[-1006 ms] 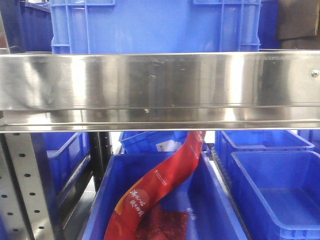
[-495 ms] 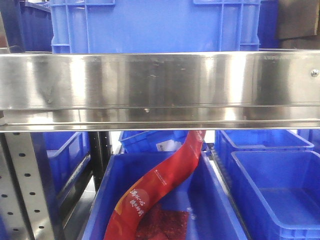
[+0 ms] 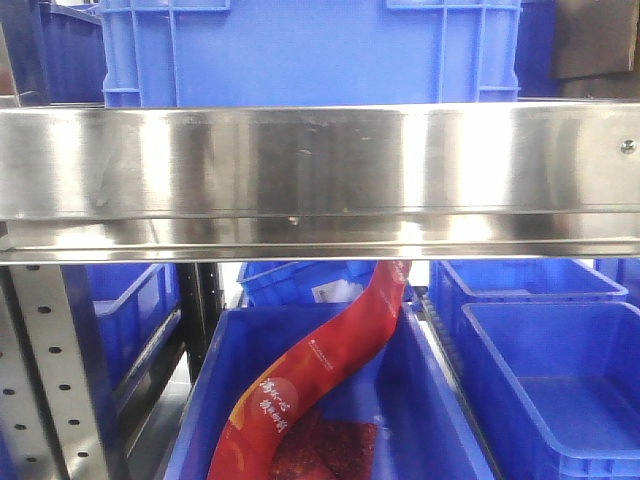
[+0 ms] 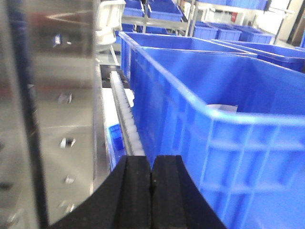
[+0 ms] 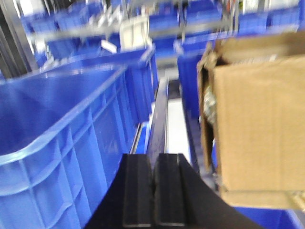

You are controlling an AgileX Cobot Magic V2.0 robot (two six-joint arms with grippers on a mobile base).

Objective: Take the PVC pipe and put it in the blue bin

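Observation:
The PVC pipe is out of view in every frame. My left gripper [image 4: 151, 164] is shut with nothing between its black fingers; it sits low beside the outer wall of a large blue bin [image 4: 228, 143]. My right gripper [image 5: 154, 164] is also shut and empty, between a blue bin [image 5: 62, 143] on its left and a cardboard box [image 5: 259, 119] on its right. In the front view a steel shelf rail [image 3: 320, 180] spans the frame, with a blue bin [image 3: 310, 50] above it and more blue bins below. Neither gripper shows in the front view.
Below the rail a red printed packet [image 3: 320, 370] leans in the middle bin [image 3: 420, 400]. Another bin [image 3: 550, 380] stands at the right. A perforated steel upright [image 3: 45, 370] is at the left. A steel panel [image 4: 52, 119] and white roller track [image 4: 126, 119] flank the left gripper.

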